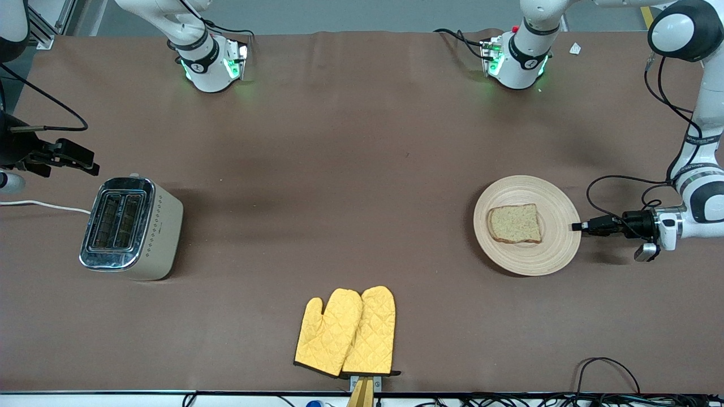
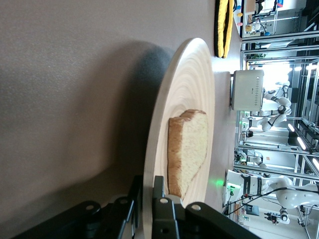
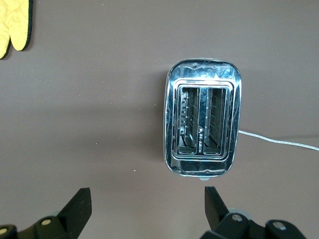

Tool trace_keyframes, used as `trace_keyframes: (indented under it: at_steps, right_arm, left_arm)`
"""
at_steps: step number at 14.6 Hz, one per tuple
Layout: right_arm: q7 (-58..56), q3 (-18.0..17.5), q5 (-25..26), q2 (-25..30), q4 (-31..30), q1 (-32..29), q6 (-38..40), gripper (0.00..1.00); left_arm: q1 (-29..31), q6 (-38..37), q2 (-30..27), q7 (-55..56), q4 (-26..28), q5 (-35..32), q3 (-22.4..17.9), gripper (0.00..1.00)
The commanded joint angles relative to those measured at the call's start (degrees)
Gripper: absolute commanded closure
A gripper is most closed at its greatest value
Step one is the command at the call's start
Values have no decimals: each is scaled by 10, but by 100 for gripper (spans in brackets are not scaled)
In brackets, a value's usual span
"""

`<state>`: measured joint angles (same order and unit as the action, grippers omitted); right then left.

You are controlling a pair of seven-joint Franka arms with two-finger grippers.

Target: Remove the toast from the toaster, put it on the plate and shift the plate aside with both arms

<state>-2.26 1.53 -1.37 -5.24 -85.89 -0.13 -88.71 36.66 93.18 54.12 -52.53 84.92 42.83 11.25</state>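
The toast (image 1: 515,224) lies on the round pale wooden plate (image 1: 531,192) toward the left arm's end of the table. My left gripper (image 1: 577,226) reaches in level with the table and is shut on the plate's rim. In the left wrist view its jaws (image 2: 148,186) clamp the rim of the plate (image 2: 184,84), one above and one below, close to the toast (image 2: 192,144). My right gripper (image 1: 79,158) hangs open and empty over the table beside the toaster. Its two fingers stand wide apart in the right wrist view (image 3: 147,199).
A chrome and beige two-slot toaster (image 1: 130,226) stands toward the right arm's end, its slots empty in the right wrist view (image 3: 202,124), and its white cord trails off the table. A pair of yellow oven mitts (image 1: 348,330) lies at the edge nearest the front camera.
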Motion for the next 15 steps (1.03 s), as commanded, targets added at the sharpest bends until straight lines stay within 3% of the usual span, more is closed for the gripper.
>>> trace_keyframes:
  at_steps: [1,3,6,9,15]
  right_arm:
    - [10,-13,5,10,-6,-8,4,0]
    - [10,-13,5,10,-7,-9,6,0]
    - [11,-12,5,10,-7,-10,8,0]
    - [11,-12,5,10,-8,-10,8,0]
    - [10,-13,5,10,-8,-8,8,0]
  left_arm:
    - [4,-25,2,6,-26,-4,-7,2]
    - [2,-27,-5,9,-70,-47,-15,0]
    - [-15,-36,-62,81,-117,-157,15,0]
    - [-70,-39,-166,185,-120,-227,40,0]
    - [-228,-64,-345,409,-112,-344,42,0]
